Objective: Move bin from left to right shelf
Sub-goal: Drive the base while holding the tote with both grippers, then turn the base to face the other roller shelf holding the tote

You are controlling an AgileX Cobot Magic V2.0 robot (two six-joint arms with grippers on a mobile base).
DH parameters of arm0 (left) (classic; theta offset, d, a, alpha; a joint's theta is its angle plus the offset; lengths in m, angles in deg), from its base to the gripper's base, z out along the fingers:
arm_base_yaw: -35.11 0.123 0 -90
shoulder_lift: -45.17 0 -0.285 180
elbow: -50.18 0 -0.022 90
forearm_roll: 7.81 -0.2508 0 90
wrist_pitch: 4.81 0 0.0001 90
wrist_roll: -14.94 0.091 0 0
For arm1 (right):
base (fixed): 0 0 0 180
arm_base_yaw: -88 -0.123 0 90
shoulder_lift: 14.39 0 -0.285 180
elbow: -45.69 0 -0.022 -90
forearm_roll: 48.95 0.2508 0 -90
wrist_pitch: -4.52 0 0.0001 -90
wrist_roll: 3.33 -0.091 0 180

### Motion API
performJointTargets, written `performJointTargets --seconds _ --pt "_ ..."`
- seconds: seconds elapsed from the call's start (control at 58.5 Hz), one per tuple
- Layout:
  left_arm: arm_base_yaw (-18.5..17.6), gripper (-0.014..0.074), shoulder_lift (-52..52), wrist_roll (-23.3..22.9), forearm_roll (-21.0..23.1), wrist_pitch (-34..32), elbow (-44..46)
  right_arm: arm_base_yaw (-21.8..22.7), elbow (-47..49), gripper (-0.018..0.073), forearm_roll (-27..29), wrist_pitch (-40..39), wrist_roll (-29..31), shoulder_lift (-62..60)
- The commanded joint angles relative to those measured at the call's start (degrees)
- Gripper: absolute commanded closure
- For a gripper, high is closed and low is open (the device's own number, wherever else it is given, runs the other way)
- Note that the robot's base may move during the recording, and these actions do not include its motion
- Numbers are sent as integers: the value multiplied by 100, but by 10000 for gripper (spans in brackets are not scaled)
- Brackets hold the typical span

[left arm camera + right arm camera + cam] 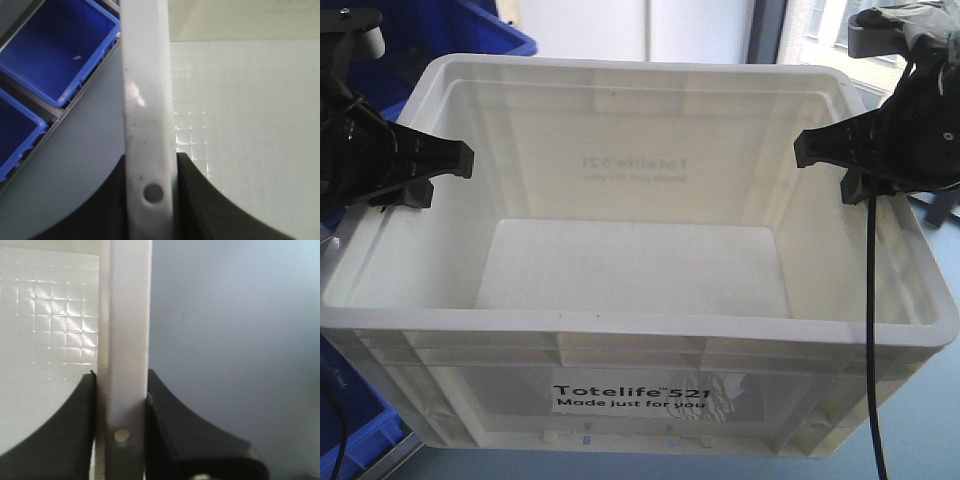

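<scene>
Carrying is the step in hand. The white bin [640, 130] sits between the two sets of jaws, gripped on both short sides. The left jaws pinch the left rim [147, 100], with one black pad [200, 200] inside the wall and the other outside. The right jaws clamp the right rim [125, 315] the same way, and their outer pad [175, 430] is pressed against it. Both grips look snug, with no gap showing at either wall. The bin is empty.

The next move, as I judge it, calls for both arms to hold the bin still and level while my base moves towards the other shelf. That keeps the rim from twisting or sliding out of the jaws. The black cable [871, 330] hanging below the right jaws should stay free of the bin.

Neither shelf shows as a whole. Blue bins [65, 50] lie outside the left jaws, and a bare grey-blue surface [235, 340] lies outside the right jaws. I cannot tell whether the bin's base rests on something or hangs clear, because its underside faces away from view. The arms behind the jaws are mostly out of view.
</scene>
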Motion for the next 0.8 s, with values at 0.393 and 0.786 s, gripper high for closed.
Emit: performJointTargets --seconds 0.393,0.786 --pt "-46 603 -270 31 104 -637 234 -11 187 547 -325 7 138 -186" --pt "-46 603 -270 31 104 -637 234 -11 187 547 -325 7 138 -186"
